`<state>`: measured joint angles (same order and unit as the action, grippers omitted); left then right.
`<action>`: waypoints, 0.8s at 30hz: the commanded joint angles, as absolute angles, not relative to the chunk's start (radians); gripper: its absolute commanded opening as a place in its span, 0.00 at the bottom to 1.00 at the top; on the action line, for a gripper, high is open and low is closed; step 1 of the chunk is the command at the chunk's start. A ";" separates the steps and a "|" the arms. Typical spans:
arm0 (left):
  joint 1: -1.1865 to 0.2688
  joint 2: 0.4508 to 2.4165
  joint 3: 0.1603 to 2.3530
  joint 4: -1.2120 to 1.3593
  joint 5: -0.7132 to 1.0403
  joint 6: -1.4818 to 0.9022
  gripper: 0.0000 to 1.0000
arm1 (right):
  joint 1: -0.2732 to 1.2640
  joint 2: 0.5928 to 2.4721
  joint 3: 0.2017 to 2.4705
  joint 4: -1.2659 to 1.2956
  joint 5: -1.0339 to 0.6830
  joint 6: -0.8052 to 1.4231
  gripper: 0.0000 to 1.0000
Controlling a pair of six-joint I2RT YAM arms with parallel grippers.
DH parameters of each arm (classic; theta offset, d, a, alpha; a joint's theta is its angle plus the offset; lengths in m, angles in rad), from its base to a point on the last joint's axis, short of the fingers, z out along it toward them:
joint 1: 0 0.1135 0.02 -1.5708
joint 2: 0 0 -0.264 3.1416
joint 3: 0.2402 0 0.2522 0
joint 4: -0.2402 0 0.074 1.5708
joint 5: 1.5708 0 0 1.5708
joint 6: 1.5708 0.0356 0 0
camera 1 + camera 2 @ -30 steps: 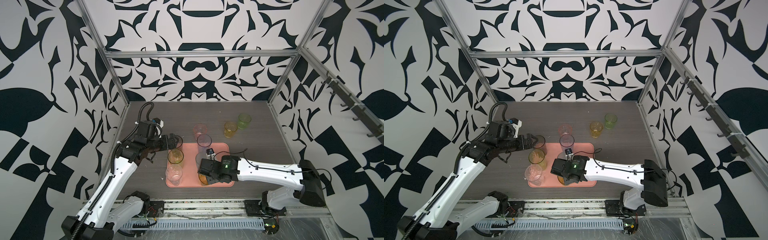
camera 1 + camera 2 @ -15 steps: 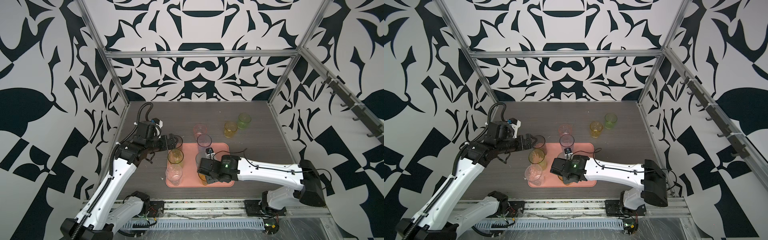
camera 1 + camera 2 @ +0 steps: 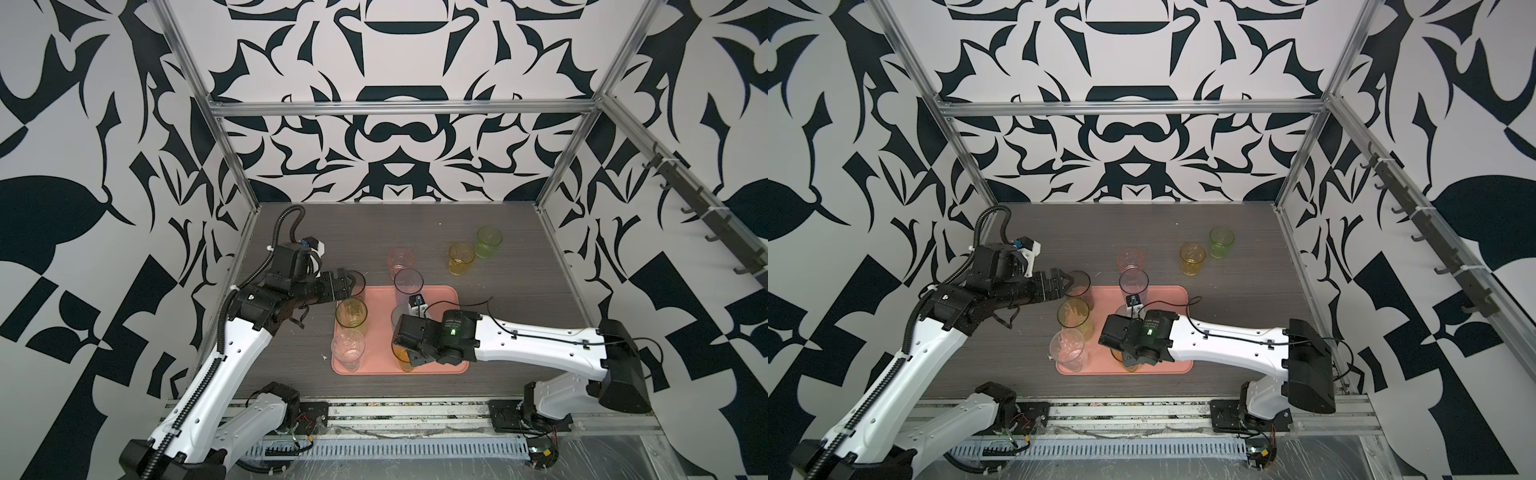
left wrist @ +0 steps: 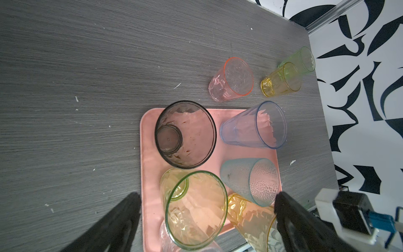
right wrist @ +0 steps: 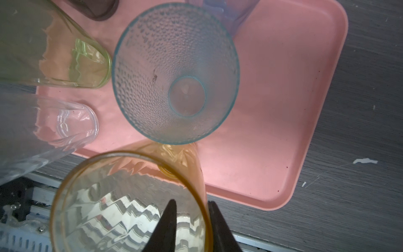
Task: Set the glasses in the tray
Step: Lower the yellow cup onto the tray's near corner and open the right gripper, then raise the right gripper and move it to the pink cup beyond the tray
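Dark wood-grain table point(image 3: 415, 232). Near its front middle, the salmon-pink tray point(image 3: 442, 297), lying flat. Carries six glasses, all upright: smoky grey glass point(image 4: 185, 134) at the back-left corner, tall green glass point(image 3: 351, 313) and clear glass point(image 3: 348, 347) down the left side, blue glass point(image 3: 408, 284) at the back, teal glass point(image 5: 174, 74) in the middle, tall amber glass point(image 5: 128, 196) at the front edge. Behind the tray, on bare table: pink glass point(image 3: 400, 259), short amber glass point(image 3: 461, 257), short green glass point(image 3: 489, 241). Left gripper point(image 4: 206, 195) spread wide, empty, hovering just beside the smoky grey glass. Right gripper point(image 5: 191, 201) parted only narrowly, straddling the tall amber glass's rim: one finger inside, clear of the wall, one against the outside. Not clamping it.
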<state>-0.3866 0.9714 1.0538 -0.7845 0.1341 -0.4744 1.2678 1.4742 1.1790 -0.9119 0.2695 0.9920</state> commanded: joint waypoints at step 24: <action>-0.389 0.955 1.098 -0.840 0.117 -0.469 1.00 | 1.227 1.386 1.454 -1.129 0.505 0.760 0.47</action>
